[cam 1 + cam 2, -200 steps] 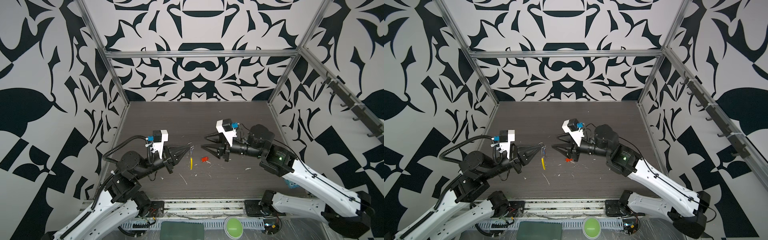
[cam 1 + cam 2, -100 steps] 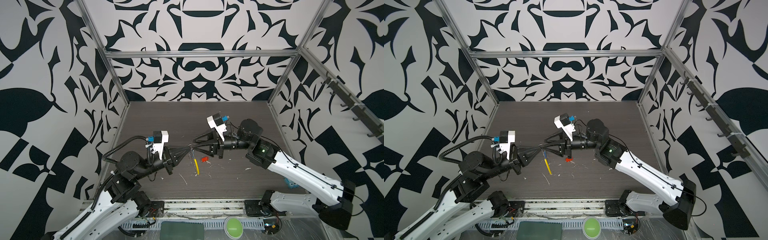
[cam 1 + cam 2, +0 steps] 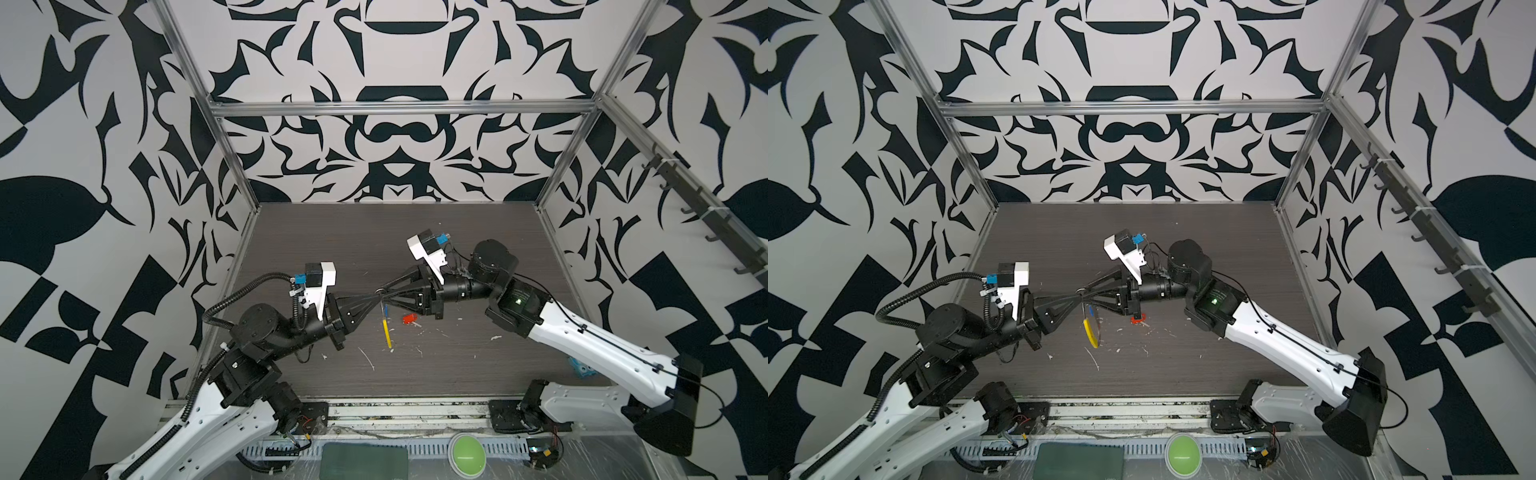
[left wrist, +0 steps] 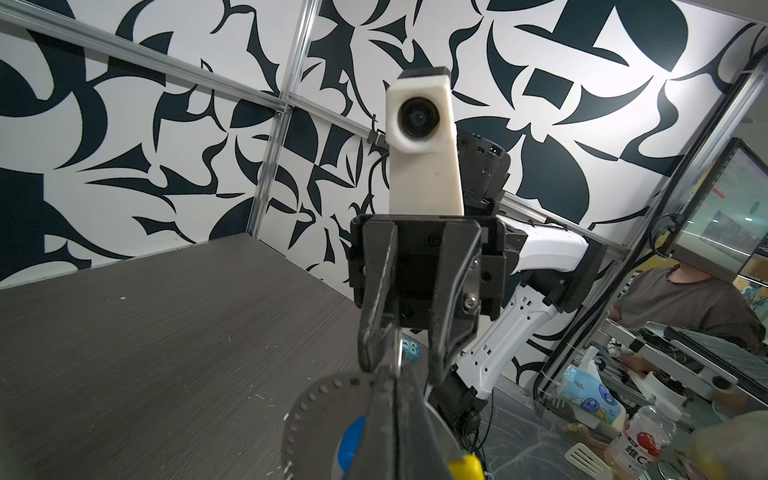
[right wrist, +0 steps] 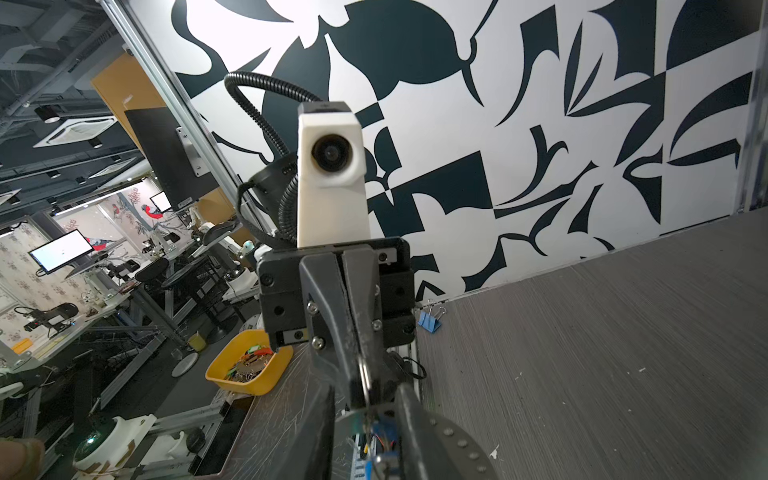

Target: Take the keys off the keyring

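1. Moved in from the right side since one second ago, and narrowed: right pincer [image 3: 382,291], now tip to tip with left pincer [image 3: 375,294] above the middle of the worktop [image 3: 457,374].
2. Between its fingers [image 4: 376,299] still a small gap, with the wire of the keyring [image 4: 307,401] passing through; not seen to press on the wire, so jaws apart.
3. Clamped on the top of the keyring, same as before: left pincer, holding it up in the air.
4. Hanging down under both pincers: keyring, with yellow sleeve [image 3: 387,332] at the low part, well above the worktop, not touching it.
5. Hanging on the ring just under the pincer tips: blue key [image 3: 1090,309].
6. Off the ring, lying on the worktop just right of the sleeve, under the right pincer, not moved: red key [image 3: 409,319].
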{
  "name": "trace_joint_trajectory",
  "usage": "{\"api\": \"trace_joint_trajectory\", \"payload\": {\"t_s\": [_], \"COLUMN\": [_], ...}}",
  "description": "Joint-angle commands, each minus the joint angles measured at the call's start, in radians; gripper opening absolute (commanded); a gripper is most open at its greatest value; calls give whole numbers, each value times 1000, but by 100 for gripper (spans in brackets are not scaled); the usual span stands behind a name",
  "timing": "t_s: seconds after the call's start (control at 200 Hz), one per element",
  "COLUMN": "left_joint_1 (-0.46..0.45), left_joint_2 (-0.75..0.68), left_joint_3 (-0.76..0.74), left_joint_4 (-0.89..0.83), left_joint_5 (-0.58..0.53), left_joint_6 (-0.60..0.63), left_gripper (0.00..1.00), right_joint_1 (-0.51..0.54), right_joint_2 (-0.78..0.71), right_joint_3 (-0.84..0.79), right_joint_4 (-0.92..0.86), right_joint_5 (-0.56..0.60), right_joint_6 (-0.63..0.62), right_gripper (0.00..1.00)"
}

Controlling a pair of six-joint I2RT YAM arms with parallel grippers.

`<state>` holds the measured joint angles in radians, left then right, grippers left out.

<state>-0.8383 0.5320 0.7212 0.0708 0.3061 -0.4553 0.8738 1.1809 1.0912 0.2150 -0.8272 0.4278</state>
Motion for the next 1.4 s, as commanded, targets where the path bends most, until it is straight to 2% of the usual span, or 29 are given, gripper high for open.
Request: {"api": "trace_joint_trajectory", "payload": {"t_s": [0.0,0.085,0.215,0.475,0.57,0.72,0.765,0.815,0.88,1.08,1.145,1.395], "left_joint_1": [0,0,0,0,0,-1,-1,0,0,1,1,1], "left_joint_2": [-17,-17,-18,-1,5,-14,-19,-17,-1,101,134,225], "left_joint_3": [-9,-9,-11,-2,16,41,51,73,110,231,267,354], "left_joint_4": [44,43,43,36,2,-81,-116,-165,-238,-415,-457,-553], "left_joint_5": [-10,-13,-15,-10,-22,-62,-68,-63,-39,75,102,164], "left_joint_6": [-1,0,0,-7,-11,1,7,19,40,80,92,130], "left_gripper": [0,0,0,0,0,44,51,53,53,36,33,26], "right_joint_1": [2,1,1,2,1,-1,0,0,0,-1,-1,1], "right_joint_2": [-19,-18,-17,-15,-24,-45,-47,-46,-42,12,33,71], "right_joint_3": [-7,-8,-7,5,16,58,76,102,138,292,334,409], "right_joint_4": [57,57,56,46,-3,-165,-228,-302,-395,-725,-801,-924], "right_joint_5": [-10,-10,-11,-15,-10,8,10,11,13,40,56,64], "right_joint_6": [11,11,11,10,-12,-91,-118,-152,-191,-342,-374,-424], "right_gripper": [25,20,18,0,0,0,0,0,0,0,0,0]}}
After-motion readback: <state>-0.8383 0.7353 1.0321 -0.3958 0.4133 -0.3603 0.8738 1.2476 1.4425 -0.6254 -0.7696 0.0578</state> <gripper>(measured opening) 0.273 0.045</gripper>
